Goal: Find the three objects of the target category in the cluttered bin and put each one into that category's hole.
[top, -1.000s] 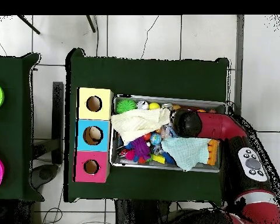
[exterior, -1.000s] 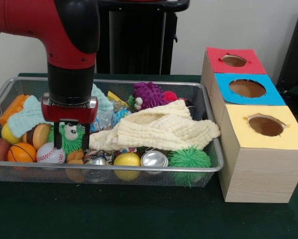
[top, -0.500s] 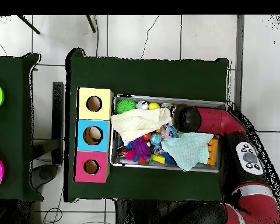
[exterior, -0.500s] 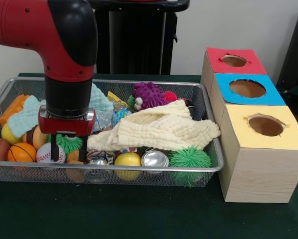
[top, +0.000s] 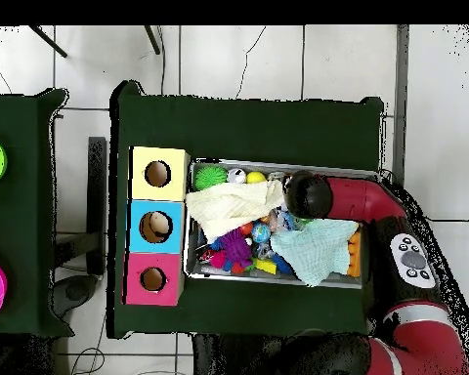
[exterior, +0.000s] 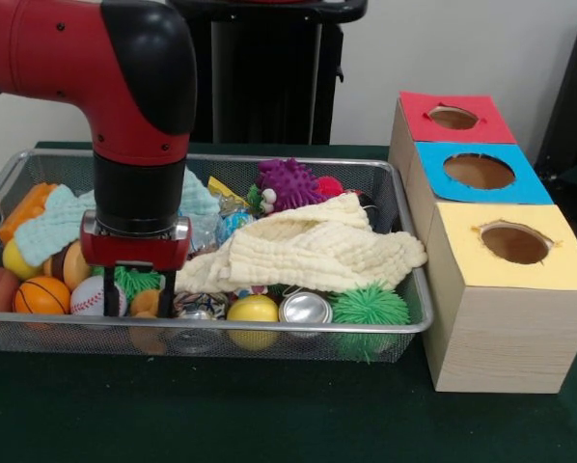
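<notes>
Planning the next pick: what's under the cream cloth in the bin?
The cream cloth drapes over the bin's middle. Poking out at its near edge: a yellow ball, a silver can and a green spiky ball. Anything beneath its centre is covered.

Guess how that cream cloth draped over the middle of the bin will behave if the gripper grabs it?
The cream cloth lies in soft folds over the toys, so it is probably floppy and would sag or trail when lifted. Its ribbed weave looks thin, so likely light. It rests against the purple spiky toy in the bin, so pulling may drag neighbours.
</notes>
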{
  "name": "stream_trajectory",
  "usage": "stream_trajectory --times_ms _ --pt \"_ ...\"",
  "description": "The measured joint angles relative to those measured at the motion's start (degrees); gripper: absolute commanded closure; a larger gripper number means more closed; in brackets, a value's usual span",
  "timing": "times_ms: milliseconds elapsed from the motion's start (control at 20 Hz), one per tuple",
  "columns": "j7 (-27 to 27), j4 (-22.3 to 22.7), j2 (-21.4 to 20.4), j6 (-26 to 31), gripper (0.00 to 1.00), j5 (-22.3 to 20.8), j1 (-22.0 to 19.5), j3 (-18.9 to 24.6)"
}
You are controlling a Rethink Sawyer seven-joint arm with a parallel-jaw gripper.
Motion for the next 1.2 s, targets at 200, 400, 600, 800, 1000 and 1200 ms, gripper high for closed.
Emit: stream_trajectory --times_ms 200,400,600,800,1000,1200 --pt "0.0 -0.1 0.0 0.0 0.0 0.0 0.49 -0.36" --pt "0.0 -0.09 -0.25 0.0 0.0 0.0 1.24 -0.91" --pt "0.0 -0.16 -0.45 0.0 0.0 0.01 1.79 -1.15" --pt "0.0 -0.38 -0.49 0.01 0.0 0.01 1.99 -1.2" --pt "0.0 -0.68 -0.24 0.03 0.0 0.0 1.99 -1.26" --pt "0.0 -1.62 0.81 0.13 0.0 -0.01 1.99 -1.51"
